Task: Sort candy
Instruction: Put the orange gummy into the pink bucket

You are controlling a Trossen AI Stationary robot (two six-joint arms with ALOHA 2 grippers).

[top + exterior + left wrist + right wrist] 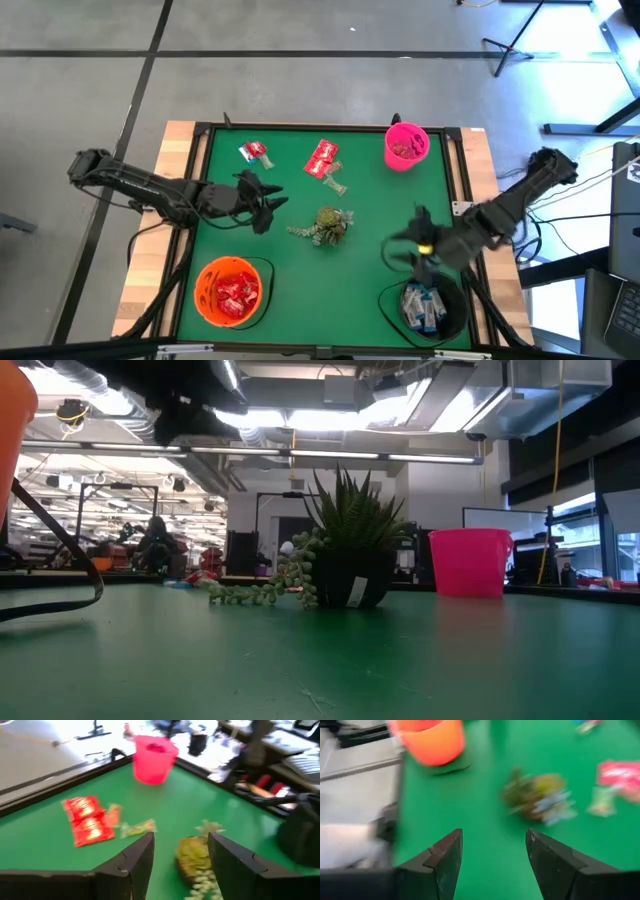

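Candy is scattered at the upper middle of the high view: red packets [322, 158] and a smaller wrapped piece [255, 153] on the green mat, with more in the orange bowl [205, 300] at lower left and the black bowl [455, 318] at lower right. Left gripper [262, 205] hangs open left of the plant [328, 225]. Right gripper [408, 248], jaws apart and empty, hovers above the black bowl.

Left gripper [181, 862] fingers stand apart, empty, above the green table [45, 835]. Small plant [192, 857] lies between and beyond them. Red candy packets [87, 820] sit beside a pale wrapped piece [136, 827], possibly candy. Pink bucket [152, 759] stands farther off.
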